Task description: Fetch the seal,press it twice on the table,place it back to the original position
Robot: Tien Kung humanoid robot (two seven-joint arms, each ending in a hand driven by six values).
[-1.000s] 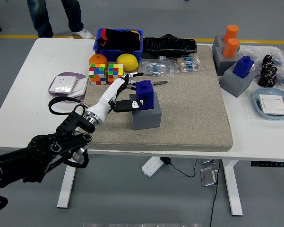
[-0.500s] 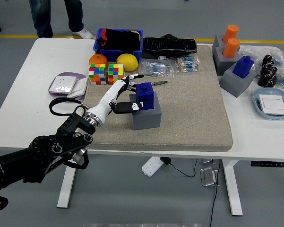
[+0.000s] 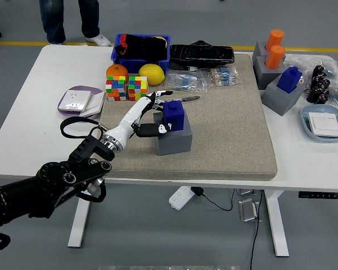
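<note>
Your left hand (image 3: 152, 112) sits against the left side of the blue seal (image 3: 173, 114), fingers spread and loosely cupped around it, thumb low at its front, white fingers along its top edge; you cannot tell whether they truly clamp it. The seal stands upright on its grey block (image 3: 173, 139), on the beige mat (image 3: 225, 129). Compared with a second ago, the hand has sunk slightly; the seal has not risen. Right of the seal the mat lies open; behind it sit two colour cubes (image 3: 127, 88) and small packets (image 3: 186, 81).
</note>
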